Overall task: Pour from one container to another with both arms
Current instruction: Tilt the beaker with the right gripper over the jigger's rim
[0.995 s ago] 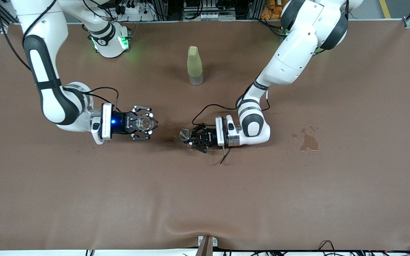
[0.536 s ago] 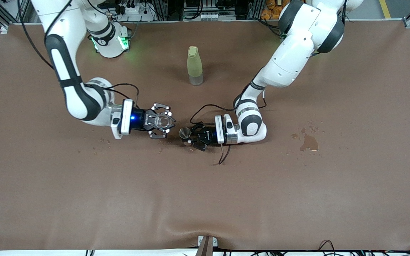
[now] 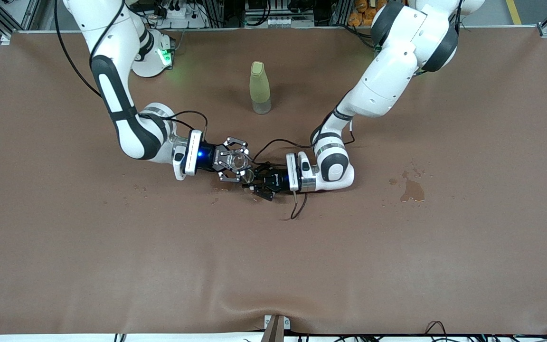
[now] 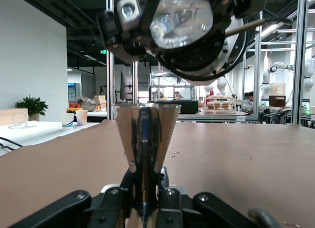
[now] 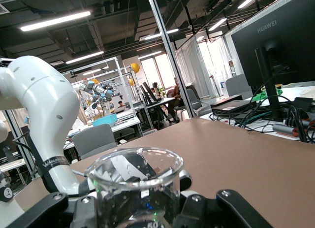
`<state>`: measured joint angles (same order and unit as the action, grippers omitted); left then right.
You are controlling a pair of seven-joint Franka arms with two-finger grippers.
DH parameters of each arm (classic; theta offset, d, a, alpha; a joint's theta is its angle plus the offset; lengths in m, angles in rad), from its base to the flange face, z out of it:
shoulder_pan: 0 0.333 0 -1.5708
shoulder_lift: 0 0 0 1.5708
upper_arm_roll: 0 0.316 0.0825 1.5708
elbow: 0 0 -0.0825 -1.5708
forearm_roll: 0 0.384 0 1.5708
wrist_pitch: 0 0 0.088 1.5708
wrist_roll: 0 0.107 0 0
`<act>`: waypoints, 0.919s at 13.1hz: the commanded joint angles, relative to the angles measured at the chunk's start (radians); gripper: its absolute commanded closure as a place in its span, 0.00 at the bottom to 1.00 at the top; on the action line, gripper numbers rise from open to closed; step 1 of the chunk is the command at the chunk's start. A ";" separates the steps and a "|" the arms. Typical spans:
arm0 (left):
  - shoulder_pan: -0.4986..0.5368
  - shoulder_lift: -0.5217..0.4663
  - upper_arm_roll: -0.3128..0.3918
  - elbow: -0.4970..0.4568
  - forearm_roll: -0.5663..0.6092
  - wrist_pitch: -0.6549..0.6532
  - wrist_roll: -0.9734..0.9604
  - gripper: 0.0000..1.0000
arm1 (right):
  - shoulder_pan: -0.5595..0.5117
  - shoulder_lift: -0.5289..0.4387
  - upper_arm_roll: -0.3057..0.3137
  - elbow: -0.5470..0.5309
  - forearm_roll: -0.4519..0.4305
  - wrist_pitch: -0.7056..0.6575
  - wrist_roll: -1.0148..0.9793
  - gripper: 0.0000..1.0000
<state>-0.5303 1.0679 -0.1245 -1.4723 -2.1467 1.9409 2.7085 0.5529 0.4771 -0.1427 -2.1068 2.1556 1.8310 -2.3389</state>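
Right gripper (image 3: 235,160) clenched on a clear glass beaker (image 3: 237,160), held above the small metal cone-shaped cup (image 3: 248,176) grasped by the left gripper (image 3: 257,184) at table centre. Pale yellow-green capped bottle (image 3: 259,88) stands upright, well apart, nearer the bases. Dark spill stain (image 3: 412,190) toward the left arm's end of the brown table (image 3: 273,266).

The front view looks down from high across the brown table (image 3: 273,266), facing both arm bases along its top edge and taking in the whole tabletop. The left wrist view sits low, close to a metal cone (image 4: 146,134), looking level over the table (image 4: 236,159) with a glass beaker (image 4: 181,18) above. The right wrist view looks closely over that beaker (image 5: 135,181). All three views share the table's middle.
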 commanded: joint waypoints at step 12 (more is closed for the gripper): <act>0.009 -0.006 0.002 0.006 -0.033 -0.014 0.017 1.00 | 0.044 0.028 0.032 -0.035 0.141 -0.003 -0.024 1.00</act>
<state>-0.5240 1.0679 -0.1245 -1.4633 -2.1506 1.9384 2.7081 0.5981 0.5170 -0.1116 -2.1177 2.2709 1.8318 -2.3657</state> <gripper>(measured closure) 0.789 0.833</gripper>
